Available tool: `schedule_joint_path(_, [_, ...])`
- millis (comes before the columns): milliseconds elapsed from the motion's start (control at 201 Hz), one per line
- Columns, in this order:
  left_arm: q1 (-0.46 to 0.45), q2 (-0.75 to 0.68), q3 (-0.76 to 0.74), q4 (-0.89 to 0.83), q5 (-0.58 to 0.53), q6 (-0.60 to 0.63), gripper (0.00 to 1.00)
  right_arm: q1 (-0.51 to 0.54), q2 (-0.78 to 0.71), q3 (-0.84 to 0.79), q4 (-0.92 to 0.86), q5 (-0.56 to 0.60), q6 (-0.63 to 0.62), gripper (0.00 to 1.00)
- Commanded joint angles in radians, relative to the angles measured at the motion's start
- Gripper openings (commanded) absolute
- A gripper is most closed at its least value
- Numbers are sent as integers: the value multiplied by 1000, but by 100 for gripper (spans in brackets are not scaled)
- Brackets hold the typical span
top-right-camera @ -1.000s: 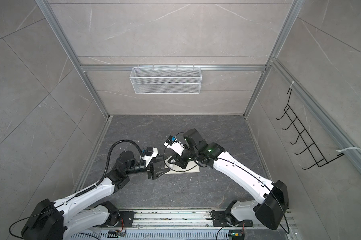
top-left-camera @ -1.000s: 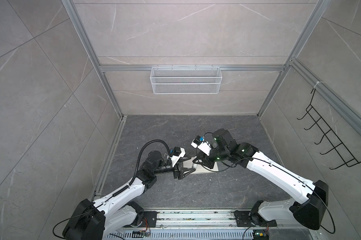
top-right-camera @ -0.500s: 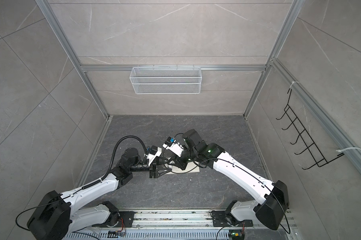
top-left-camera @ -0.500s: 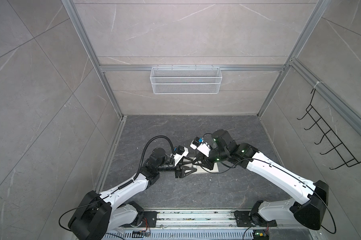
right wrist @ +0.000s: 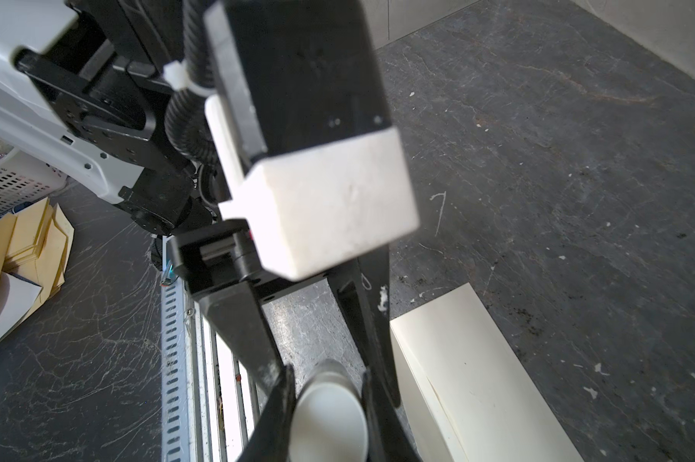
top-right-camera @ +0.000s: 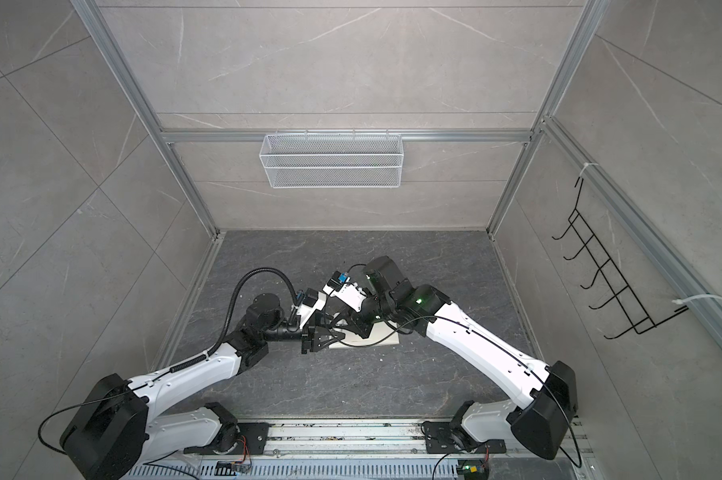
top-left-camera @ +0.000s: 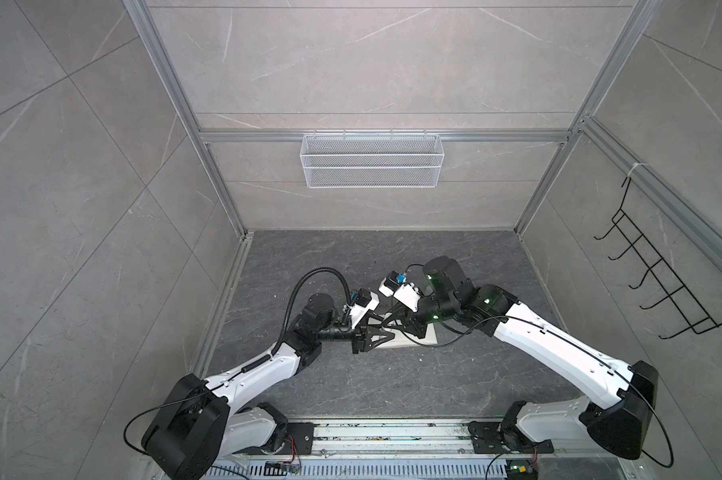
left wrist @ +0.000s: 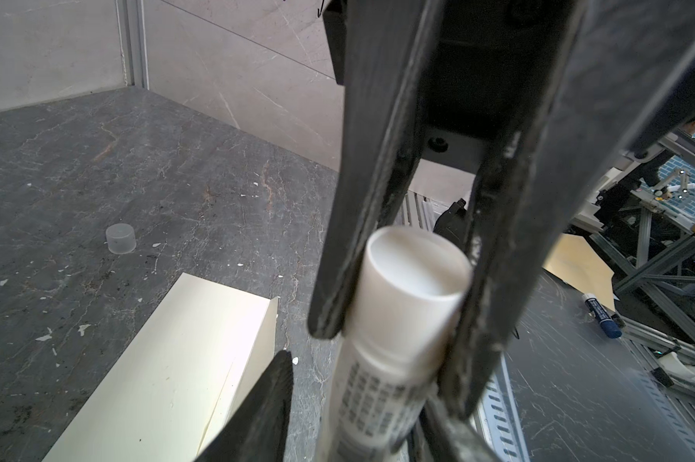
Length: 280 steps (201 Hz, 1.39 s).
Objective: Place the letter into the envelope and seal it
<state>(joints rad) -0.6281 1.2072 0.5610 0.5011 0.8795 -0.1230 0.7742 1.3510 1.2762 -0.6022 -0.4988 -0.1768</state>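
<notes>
Envelope [left wrist: 157, 380] lies flat on dark stone floor [left wrist: 137, 180]; right gripper [right wrist: 326, 394] clamps a white tube [left wrist: 410, 280], left gripper [top-left-camera: 390, 333] loose around it.

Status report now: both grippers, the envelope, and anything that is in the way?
Right gripper shut on the tube. Left gripper open around the tube body. Envelope lies flat, letter not in view. Loose cap sits apart from the envelope.

Matt cream paper envelope [left wrist: 157, 360]; smooth white plastic tube [left wrist: 410, 280]; scuffed dark stone-look floor [left wrist: 137, 180].
</notes>
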Motion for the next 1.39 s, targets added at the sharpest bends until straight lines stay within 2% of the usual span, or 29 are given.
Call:
schedule_joint_path(0, [4, 3, 42, 45, 29, -10, 43, 8, 12, 27, -4, -23, -9, 0])
schedule_joint_path(189, [4, -1, 45, 45, 19, -13, 45, 10, 26, 32, -19, -14, -17, 0])
schedule_joint_path(379, [4, 5, 45, 45, 19, -15, 40, 13, 29, 33, -22, -9, -19, 0])
schedule_joint_path(483, [5, 6, 45, 45, 16, -14, 25, 14, 33, 33, -24, -6, -18, 0])
schedule_joint_path(578, [4, 11, 48, 46, 9, -24, 16, 13, 34, 33, -19, -2, -17, 0])
schedule_joint_path(687, [5, 19, 53, 55, -3, -46, 0, 13, 30, 31, -6, 13, -9, 14])
schedule_joint_path(742, [5, 21, 54, 68, -16, -64, 0, 14, 20, 25, 9, 31, -4, 19])
schedule_joint_path(842, [3, 21, 38, 117, -68, -116, 0, 14, -35, -14, 67, 111, 10, 48])
schedule_joint_path(926, [-2, 15, 14, 161, -156, -172, 0, 14, -114, -82, 147, 191, 30, 68])
schedule_joint_path(1006, [-12, 3, 2, 171, -291, -246, 0, 14, -195, -166, 240, 251, 51, 78])
schedule_joint_path(1136, [-62, -27, 5, 158, -581, -401, 0, 15, -276, -293, 374, 323, 102, 80])
schedule_joint_path(1295, [-193, -64, 25, 150, -923, -526, 0, 19, -308, -446, 603, 361, 187, 82])
schedule_joint_path(1355, [-230, -69, 31, 149, -1025, -588, 0, 22, -304, -488, 679, 381, 209, 82])
schedule_joint_path(1390, [-240, -66, 31, 149, -1048, -629, 0, 25, -299, -510, 726, 393, 221, 82])
